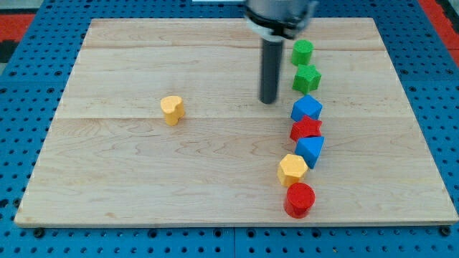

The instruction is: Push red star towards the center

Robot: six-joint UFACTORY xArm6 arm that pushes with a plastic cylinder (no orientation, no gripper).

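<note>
No claw is fitted, only my tip (269,101), standing upper centre-right, left of the green blocks; the red star (306,128), wedged between two blue blocks at right, needs a leftward push from its right side.

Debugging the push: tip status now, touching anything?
My tip: no hand, holds nothing; touches no block, up-left of the red star.
</note>
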